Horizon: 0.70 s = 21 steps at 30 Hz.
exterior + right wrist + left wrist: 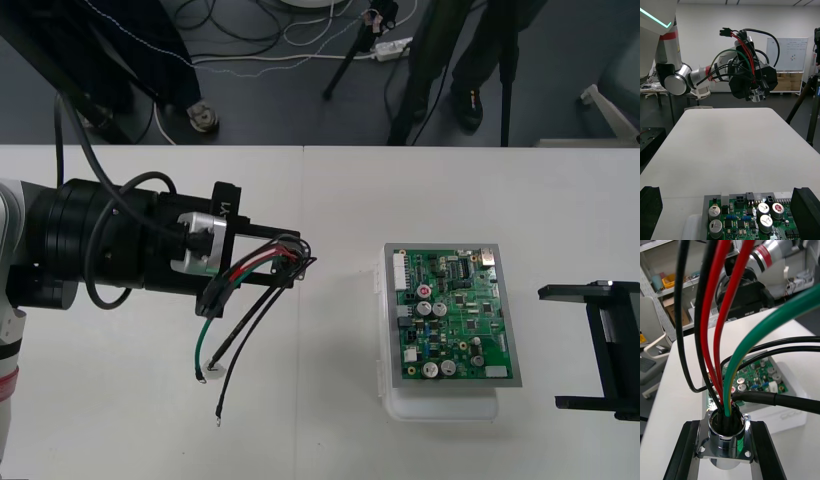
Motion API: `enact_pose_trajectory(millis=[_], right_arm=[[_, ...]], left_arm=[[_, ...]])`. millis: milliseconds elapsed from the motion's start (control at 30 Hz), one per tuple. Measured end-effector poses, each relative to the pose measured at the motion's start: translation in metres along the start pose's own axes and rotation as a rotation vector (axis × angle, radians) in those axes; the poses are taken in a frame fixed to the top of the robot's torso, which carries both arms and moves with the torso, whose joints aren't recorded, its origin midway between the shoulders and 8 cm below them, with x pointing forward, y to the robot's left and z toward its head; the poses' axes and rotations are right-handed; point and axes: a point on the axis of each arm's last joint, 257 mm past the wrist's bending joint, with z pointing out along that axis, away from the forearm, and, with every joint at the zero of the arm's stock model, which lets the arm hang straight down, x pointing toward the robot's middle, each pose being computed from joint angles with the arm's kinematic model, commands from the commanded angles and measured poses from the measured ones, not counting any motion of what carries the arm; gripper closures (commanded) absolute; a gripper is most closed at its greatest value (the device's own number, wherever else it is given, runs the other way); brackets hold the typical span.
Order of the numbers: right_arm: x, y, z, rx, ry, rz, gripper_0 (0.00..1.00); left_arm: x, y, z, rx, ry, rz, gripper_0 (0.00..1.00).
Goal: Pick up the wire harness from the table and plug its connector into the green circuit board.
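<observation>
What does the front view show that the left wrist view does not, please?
The front view adds the loose wire ends trailing from the left claw and the right claw, open beside the green circuit board. The left wrist view adds the flange's screw holes on the socket clamped in that claw. Both share that board and the coloured wires.

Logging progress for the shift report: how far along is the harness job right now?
Done: the harness is off the table, its socket clamped in the left tool. In hand: it hangs left of the green circuit board, plug free in the air. Left: seating the plug in the board. The right tool sits open beside the board.
</observation>
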Motion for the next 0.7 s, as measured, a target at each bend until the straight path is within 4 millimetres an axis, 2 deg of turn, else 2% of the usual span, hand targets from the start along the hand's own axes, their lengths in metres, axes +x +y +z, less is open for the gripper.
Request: enact_pose_trajectory(millis=[167, 500, 700], right_arm=[[-0.001, 0.0, 0.0, 0.001, -0.003, 0.0, 0.0], [-0.001, 0.0, 0.0, 0.002, -0.004, 0.0, 0.0], [-0.001, 0.0, 0.0, 0.002, -0.004, 0.0, 0.0]], left_arm=[[-0.01, 0.004, 0.008, -0.008, 0.0, -0.129, 0.9], [-0.022, 0.009, 0.027, -0.014, -0.006, -0.102, 0.9], [-0.026, 0.011, 0.037, -0.024, 0.013, -0.157, 0.9]])
